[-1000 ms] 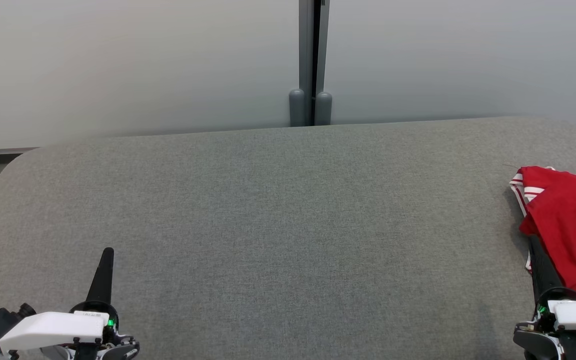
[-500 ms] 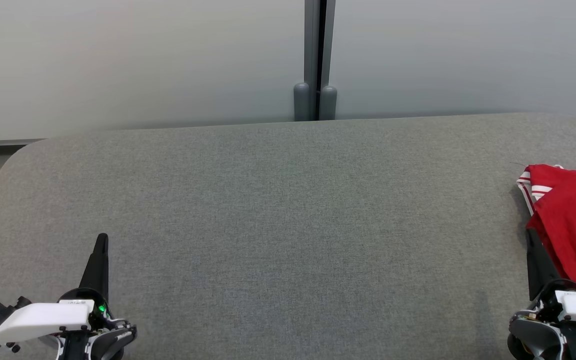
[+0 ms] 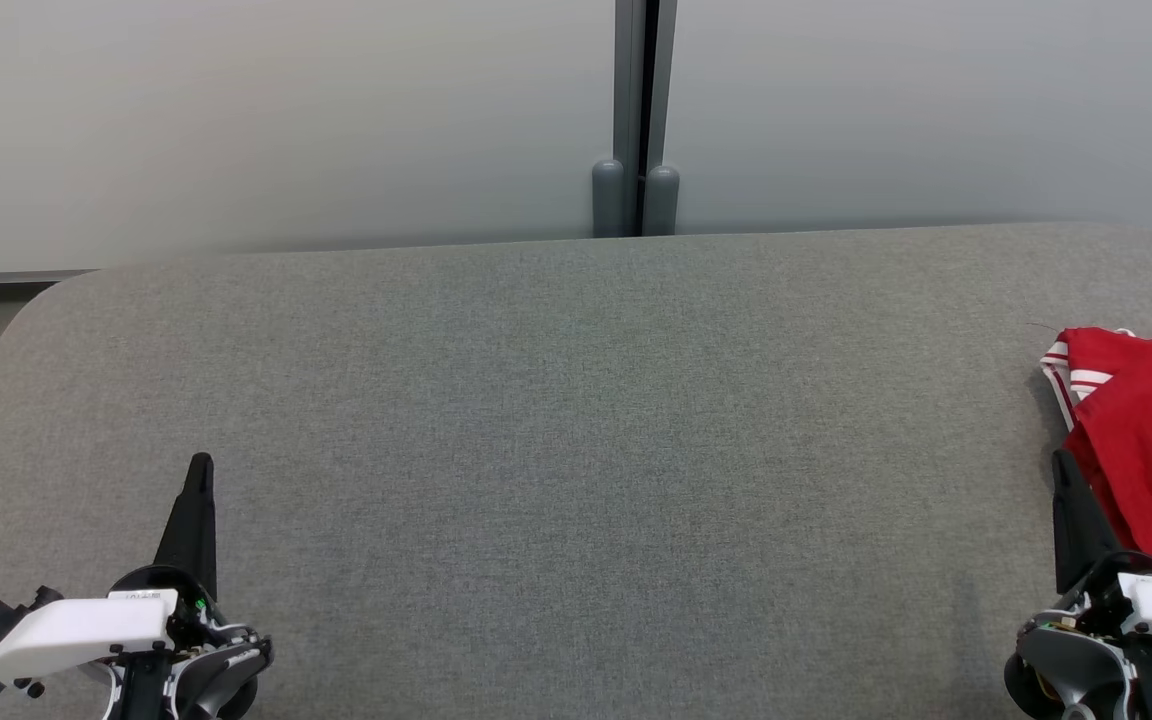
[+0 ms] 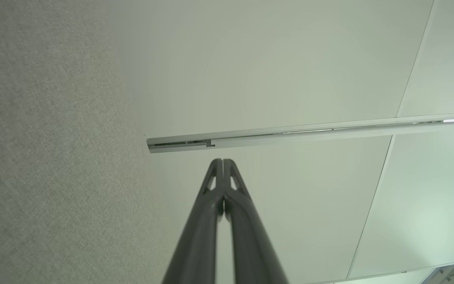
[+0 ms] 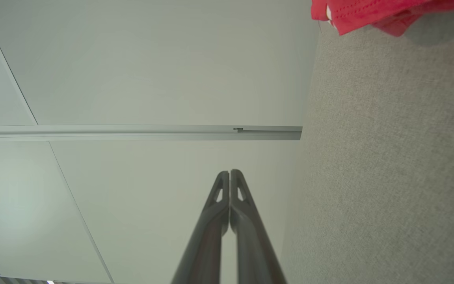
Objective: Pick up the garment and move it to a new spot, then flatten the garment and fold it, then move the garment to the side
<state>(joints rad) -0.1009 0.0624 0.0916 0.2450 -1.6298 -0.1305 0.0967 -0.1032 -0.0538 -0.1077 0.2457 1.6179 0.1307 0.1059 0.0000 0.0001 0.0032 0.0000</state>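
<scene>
The left gripper (image 3: 199,468) sits low near the tabletop's near-left corner with its two dark fingers pressed tip to tip and nothing between them; the left wrist view shows the same clenched, empty pair (image 4: 223,162). The right gripper (image 3: 1062,462) mirrors it at the near-right corner, also clamped together on nothing (image 5: 230,172). Both point toward the far edge, a parked pose that leaves the middle of the grey fabric-covered tabletop (image 3: 576,420) free as working room.

Just beside the right gripper's fingers, against the tabletop's right edge, lies the red garment (image 3: 1146,450) with its white-striped trim, partly cut off by the frame. In the right wrist view a corner of the garment (image 5: 365,12) lies apart from the fingertips, so it is not gripped.

It looks bunched in loose layers rather than spread flat. Whether it waits there to be picked up or has been set aside folded cannot be told from this heap alone. Pale wall panels (image 3: 286,120) stand behind the far edge.
</scene>
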